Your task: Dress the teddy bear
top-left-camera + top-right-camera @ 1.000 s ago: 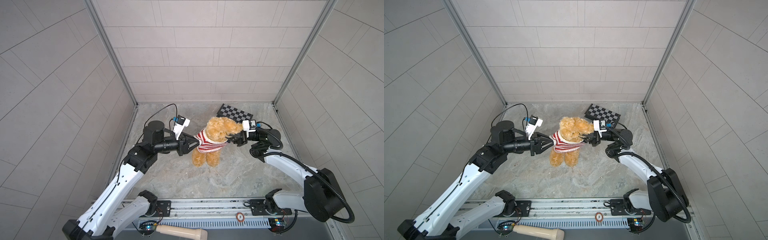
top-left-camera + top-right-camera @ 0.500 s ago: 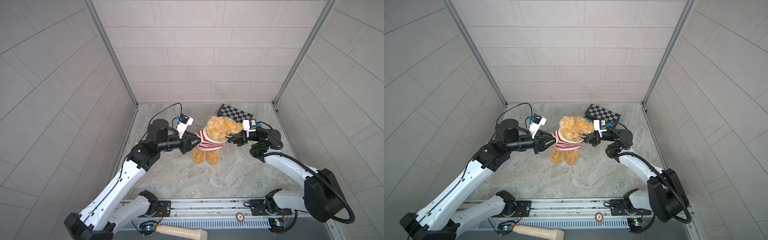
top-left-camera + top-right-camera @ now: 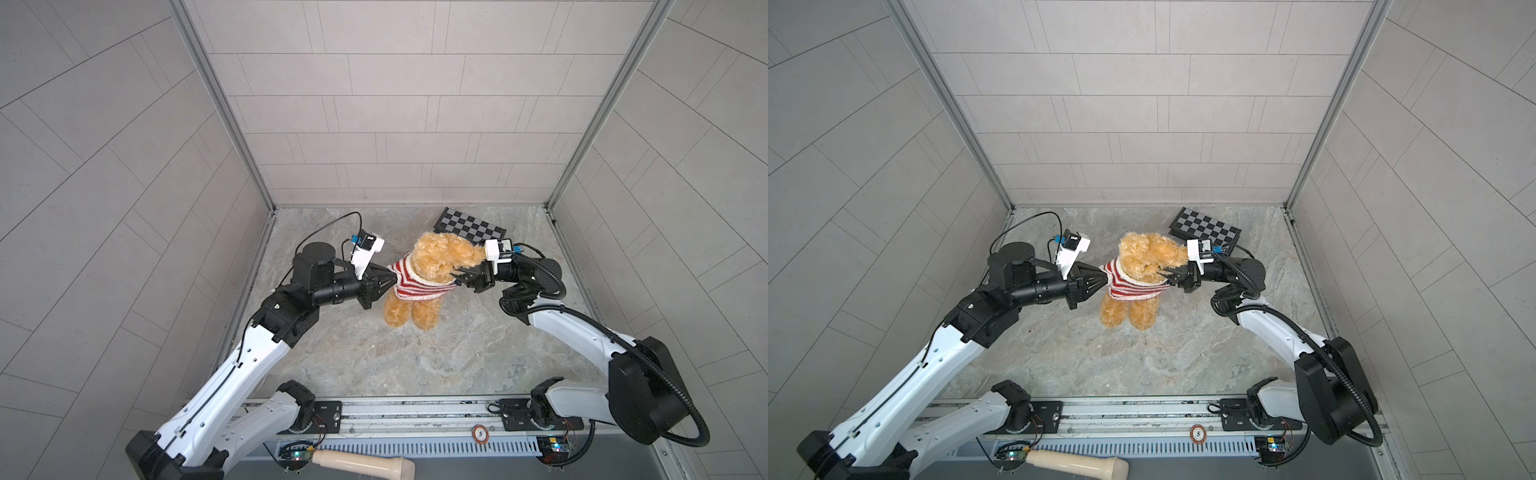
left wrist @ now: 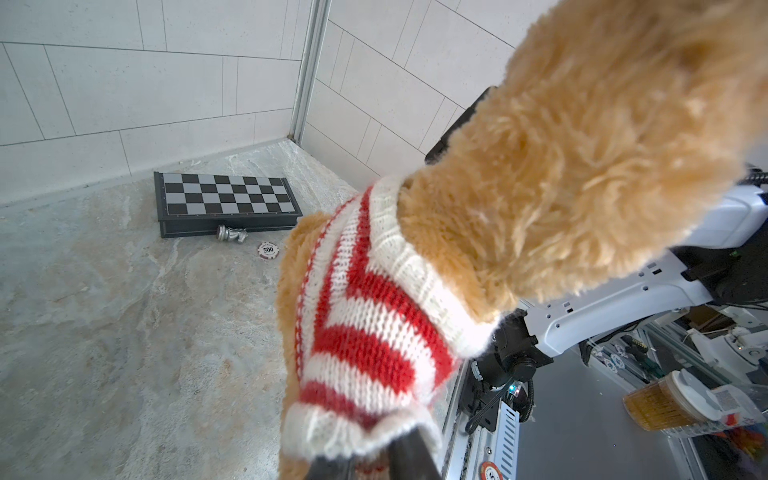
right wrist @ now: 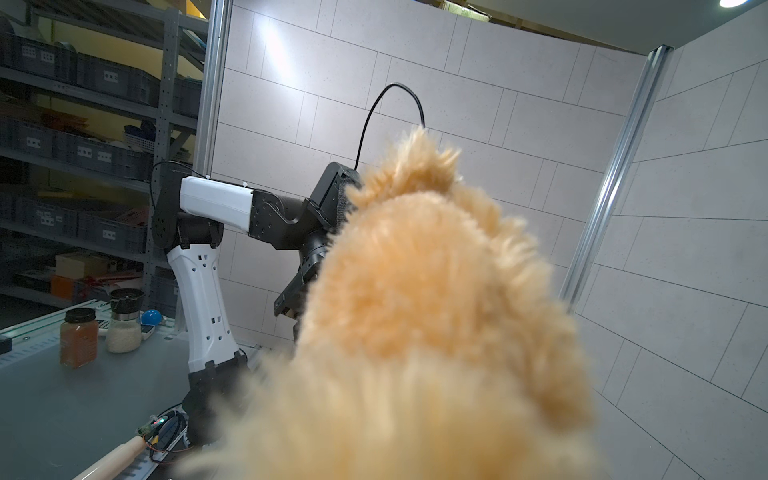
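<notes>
**Item 1.** Fluffy golden-tan plush teddy bear (image 3: 440, 257): upright over the middle of the grey marbled bench (image 3: 374, 353), between the two grippers. Its legs hang down, and whether the feet rest on the bench cannot be told.

**Item 2.** Red-and-white striped knit sweater (image 3: 415, 286): around the bear's torso, white ribbed collar at the neck.

**Item 3.** Left gripper (image 3: 388, 277): jaws close together, clamped on the sweater's white sleeve cuff.

**Item 4.** Right gripper (image 3: 459, 280): jaws narrow, nipped on the sweater's edge at the bear's other side, beneath a furry arm.

**Containers**
- Black folding chessboard case (image 4: 224, 195): shut, lying flat near the back corner, contents hidden.
  - A silver chess piece (image 4: 230, 235) lies outside it, against its front edge.
  - A red-and-white poker chip (image 4: 267, 250) lies just beside the piece.
- Clear black-lidded jar (image 5: 78, 338): outside the walls, holds orange-red powder.
- Clear black-topped grinder (image 5: 124, 322): beside the jar, holds white grains.
- Clear lidded plastic cup (image 4: 660, 401): holds thin tan sticks.
</notes>
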You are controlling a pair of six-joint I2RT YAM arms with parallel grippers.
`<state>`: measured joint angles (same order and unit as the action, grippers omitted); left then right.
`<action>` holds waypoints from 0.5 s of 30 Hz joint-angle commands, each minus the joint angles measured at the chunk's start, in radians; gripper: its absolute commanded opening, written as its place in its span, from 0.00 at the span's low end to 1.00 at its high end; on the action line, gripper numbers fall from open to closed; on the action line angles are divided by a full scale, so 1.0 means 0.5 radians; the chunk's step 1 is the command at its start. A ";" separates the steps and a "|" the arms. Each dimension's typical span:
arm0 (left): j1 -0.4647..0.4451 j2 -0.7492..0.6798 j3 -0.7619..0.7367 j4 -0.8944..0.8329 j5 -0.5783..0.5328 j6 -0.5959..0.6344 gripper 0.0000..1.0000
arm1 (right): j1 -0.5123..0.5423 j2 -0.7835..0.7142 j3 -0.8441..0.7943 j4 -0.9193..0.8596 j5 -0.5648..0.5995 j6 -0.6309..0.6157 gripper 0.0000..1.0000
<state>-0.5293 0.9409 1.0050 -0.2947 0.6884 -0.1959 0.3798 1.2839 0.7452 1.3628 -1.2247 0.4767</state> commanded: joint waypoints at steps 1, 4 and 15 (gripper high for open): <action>-0.012 0.031 -0.019 0.131 -0.001 -0.028 0.25 | 0.023 -0.052 0.061 0.115 -0.019 0.041 0.00; -0.018 0.057 -0.020 0.160 -0.021 -0.042 0.28 | 0.023 -0.057 0.062 0.115 -0.017 0.040 0.00; -0.037 -0.011 -0.031 0.171 -0.038 -0.038 0.00 | 0.005 -0.007 0.089 0.112 -0.004 0.103 0.00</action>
<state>-0.5385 0.9653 0.9962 -0.2375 0.6823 -0.2272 0.3779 1.2842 0.7475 1.3640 -1.2209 0.4957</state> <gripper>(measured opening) 0.051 0.198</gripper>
